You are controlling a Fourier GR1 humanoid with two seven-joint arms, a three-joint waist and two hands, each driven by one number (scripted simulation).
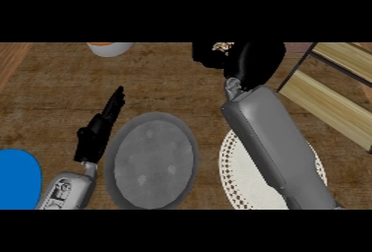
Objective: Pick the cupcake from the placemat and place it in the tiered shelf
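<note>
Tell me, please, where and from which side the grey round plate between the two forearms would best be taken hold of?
Probably by its left rim, coming from the left: the grey round plate lies flat, so only its edge offers a pinch, and the open left hand is right beside that edge.

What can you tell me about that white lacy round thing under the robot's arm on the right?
It is the placemat, a round white mat with a lacy, dotted edge, lying flat on the wooden counter near the view's lower edge. It looks thin, like a doily. The robot's grey right forearm crosses over it and hides much of its middle and right side, so only the left part and rim show clearly. The visible part holds nothing. A grey oval plate lies just to its left, close beside it.
</note>
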